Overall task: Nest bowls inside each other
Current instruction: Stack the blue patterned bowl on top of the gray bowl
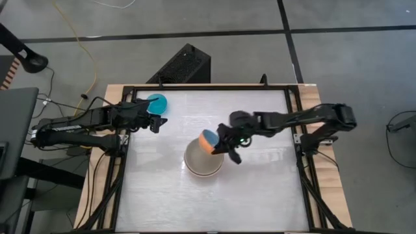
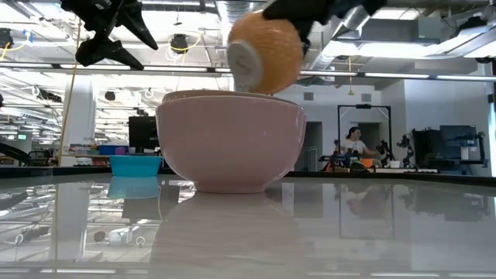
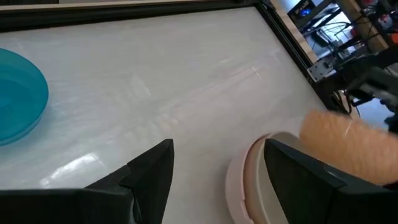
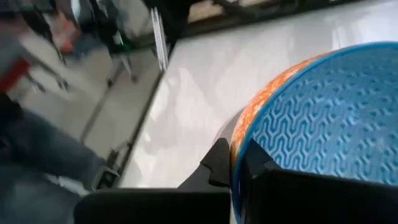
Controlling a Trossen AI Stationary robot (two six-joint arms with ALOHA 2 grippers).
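Note:
An orange bowl with a blue patterned inside [image 1: 208,140] [image 2: 265,48] [image 4: 323,118] hangs tilted just over a stack of bowls, with my right gripper [image 1: 220,145] [image 4: 239,158] shut on it. The stack is a pink bowl [image 2: 232,147] [image 1: 203,162] standing on its base at the table's middle, with a paler bowl [image 3: 254,180] nested inside. A cyan bowl [image 1: 157,103] [image 2: 136,164] [image 3: 15,96] sits at the far left. My left gripper [image 1: 158,122] [image 3: 217,168] hangs open beside the cyan bowl, holding nothing. My right gripper pinches the orange bowl's rim [image 4: 241,140], one finger on the orange outer wall [image 4: 217,167] and one on the blue inside [image 4: 264,171]. It comes from the table's right, slanting down. The bowl hangs clear and tipped on its side, its foot [image 2: 246,58] toward the left.
A black frame [image 1: 296,117] runs round the white tabletop. A dark box [image 1: 185,65] stands beyond the far edge. In the low view a person [image 2: 355,143] shows far off in the room behind. Bare table lies near the front edge [image 1: 208,208].

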